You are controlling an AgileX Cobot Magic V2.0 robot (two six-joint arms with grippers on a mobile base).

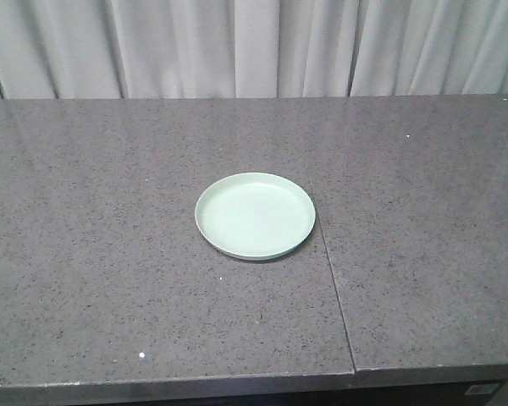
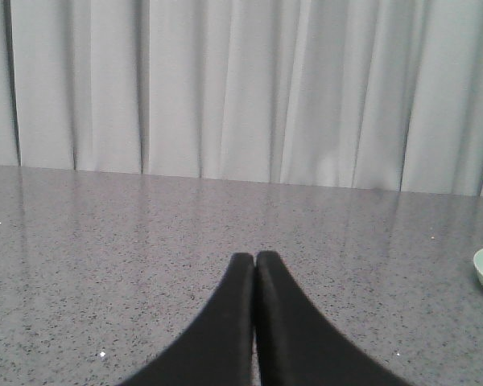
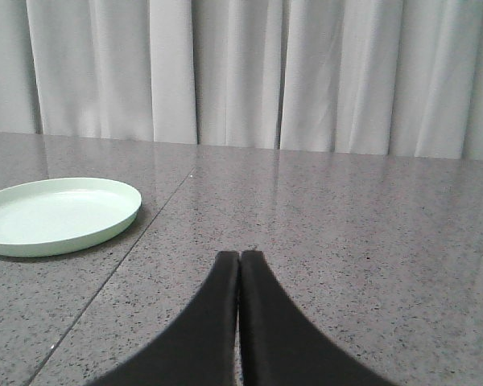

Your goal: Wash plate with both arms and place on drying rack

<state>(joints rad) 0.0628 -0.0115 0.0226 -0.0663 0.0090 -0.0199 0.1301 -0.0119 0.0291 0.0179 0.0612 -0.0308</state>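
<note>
Countertop [image 1: 110, 254] of dark speckled stone fills nearly the whole front view, backed by a pale pleated curtain [image 1: 237, 42]. No sink, tap or drying rack shows in any view, so where the washing and racking will happen cannot be told from here. The plate [image 1: 255, 215] lies flat and upright near the middle of the stone, empty, its right rim just beside a thin seam [image 1: 334, 288] that runs from back to front. It sits at the far right edge of the left wrist view and at the left of the right wrist view, so it appears to lie between the two arms. The left gripper [image 2: 255, 259] has its black fingertips pressed together with nothing between them, and the right gripper [image 3: 239, 257] is the same, both well apart from the plate. The task looks barely begun. The main risk is the pickup: the rim is low and the stone is smooth, so a finger arriving too high or at a shallow angle would likely shove the plate along the surface rather than get under its edge. A thin pinch on matte plastic could also slip and tilt the plate. Both arms closing on one small target could foul each other.
</note>
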